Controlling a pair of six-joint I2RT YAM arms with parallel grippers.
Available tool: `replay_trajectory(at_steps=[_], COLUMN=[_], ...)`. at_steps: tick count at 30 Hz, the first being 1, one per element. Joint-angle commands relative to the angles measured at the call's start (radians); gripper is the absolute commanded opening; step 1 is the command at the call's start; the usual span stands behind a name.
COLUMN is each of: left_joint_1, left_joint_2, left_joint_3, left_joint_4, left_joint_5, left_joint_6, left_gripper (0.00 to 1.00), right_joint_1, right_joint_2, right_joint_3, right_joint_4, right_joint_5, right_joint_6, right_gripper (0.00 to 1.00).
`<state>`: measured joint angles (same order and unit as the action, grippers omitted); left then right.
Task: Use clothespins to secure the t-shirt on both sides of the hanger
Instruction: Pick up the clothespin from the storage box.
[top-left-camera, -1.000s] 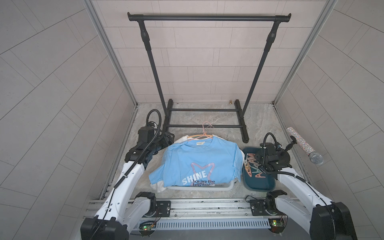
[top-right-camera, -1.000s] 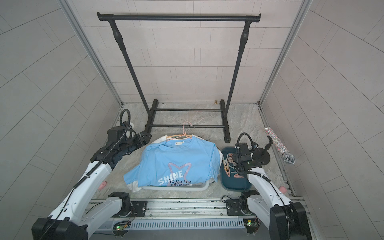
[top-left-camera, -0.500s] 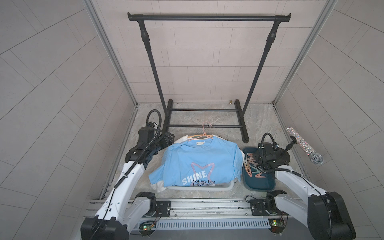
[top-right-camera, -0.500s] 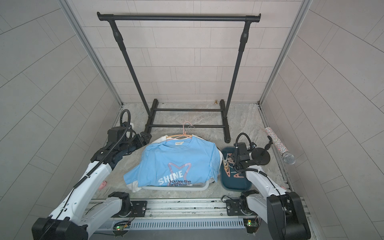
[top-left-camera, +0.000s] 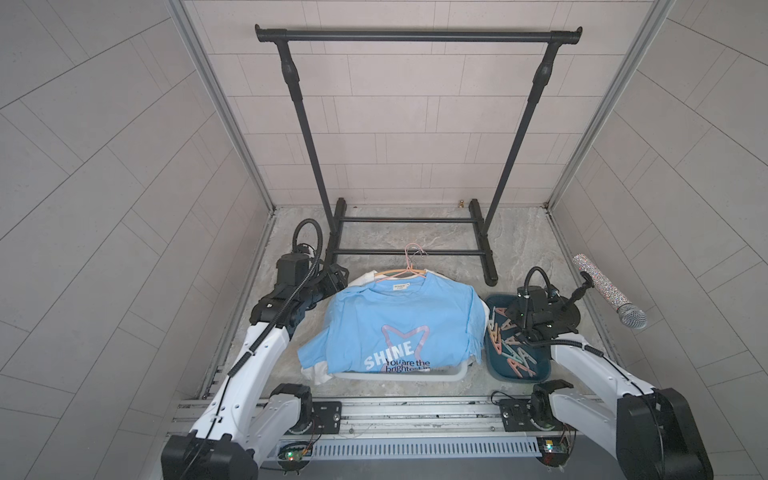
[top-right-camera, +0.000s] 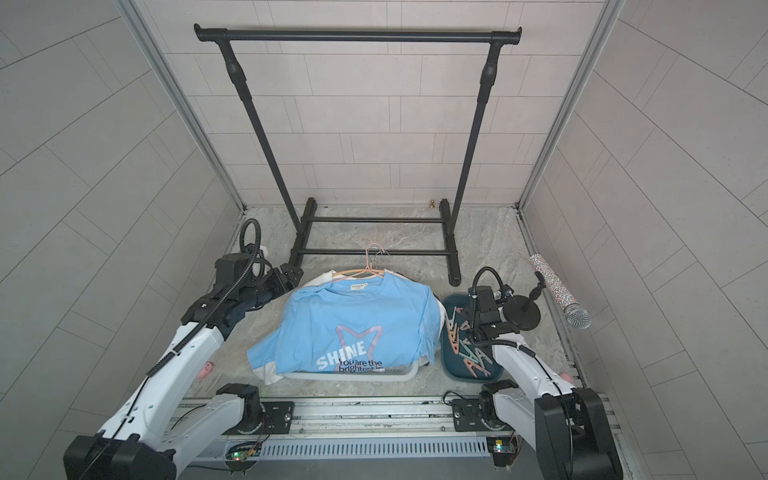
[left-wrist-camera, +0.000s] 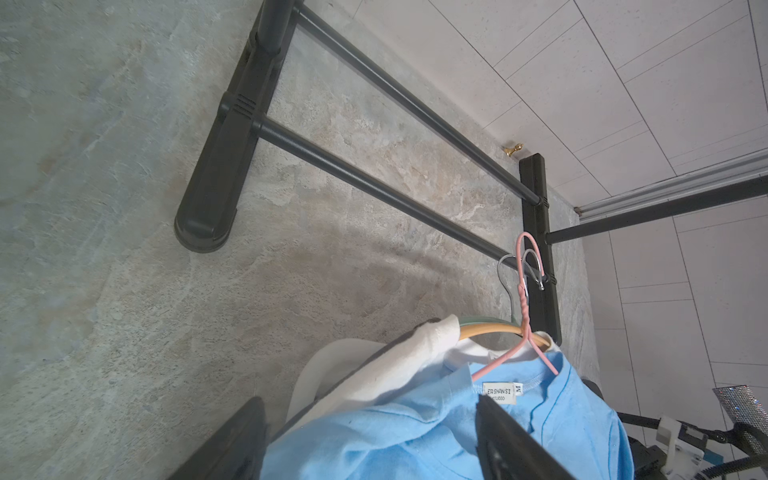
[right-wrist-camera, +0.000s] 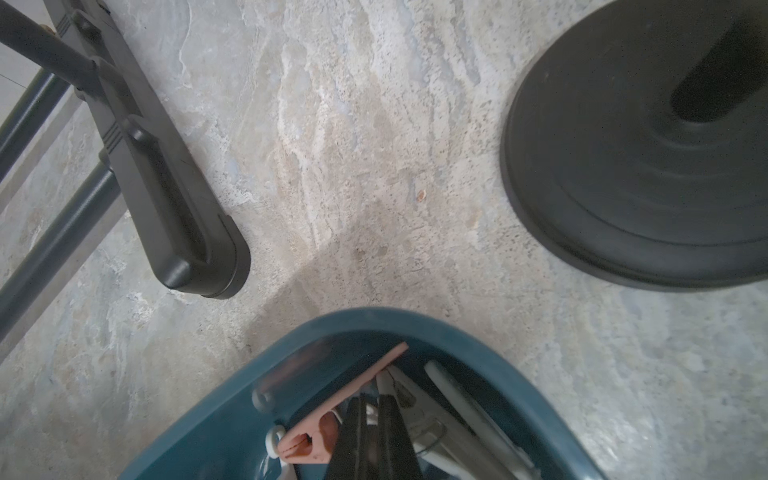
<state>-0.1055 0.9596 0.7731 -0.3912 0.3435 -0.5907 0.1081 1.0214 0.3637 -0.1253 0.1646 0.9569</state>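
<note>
The counter (top-left-camera: 519, 257) looks like stone: mottled grey-beige, matt and a little rough. The t-shirt (top-left-camera: 399, 328) is soft light-blue cloth, matt and creased, and a white cloth (left-wrist-camera: 399, 365) lies under it. The hanger (left-wrist-camera: 524, 316) is thin wire with a smooth pink coating. Behind it is a wooden hanger (left-wrist-camera: 490, 330) of pale smooth wood. The rack (top-left-camera: 415, 35) is black metal tube with a satin finish. The tray (right-wrist-camera: 232, 415) is dark teal plastic, smooth and slightly glossy. The clothespins (top-left-camera: 513, 353) are pastel matt plastic. The microphone (top-left-camera: 598, 282) has a glittering handle and a metal mesh head.

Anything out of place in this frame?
Yes: a small rounded pink object lies loose on the floor beside the left arm, outside the teal tray that holds the clothespins. Another pink speck lies by the right arm.
</note>
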Motion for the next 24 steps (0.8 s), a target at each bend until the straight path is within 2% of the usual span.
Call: replay_trajectory(at_steps=[1, 8, 17, 20, 24], left_joint_1=[-0.004, -0.003, -0.020, -0.074, -0.249], left_joint_2=[0.004, 0.006, 0.026, 0.037, 0.025], left_joint_3=[-0.013, -0.007, 0.024, 0.045, 0.092], left_joint_4=[0.004, 0.003, 0.011, 0.018, 0.018], left_joint_5=[-0.005, -0.006, 0.029, 0.035, -0.041], left_joint_6=[-0.001, 0.003, 0.049, 0.083, 0.191], left_gripper=[0.82, 0.82, 0.76, 0.71, 0.70], right_joint_1=[-0.004, -0.004, -0.004, -0.002, -0.002], right_joint_2=[-0.030, -0.125, -0.394, -0.470, -0.493], right_joint_3=[-0.016, -0.017, 0.032, 0.069, 0.175], right_joint_4=[-0.007, -0.046, -0.229, -0.261, -0.322], right_joint_5=[0.012, -0.025, -0.038, -0.063, -0.112], right_joint_6=[0.025, 0.033, 0.001, -0.011, -0.060], right_gripper=[0.05, 0.00, 0.00, 0.00, 0.00])
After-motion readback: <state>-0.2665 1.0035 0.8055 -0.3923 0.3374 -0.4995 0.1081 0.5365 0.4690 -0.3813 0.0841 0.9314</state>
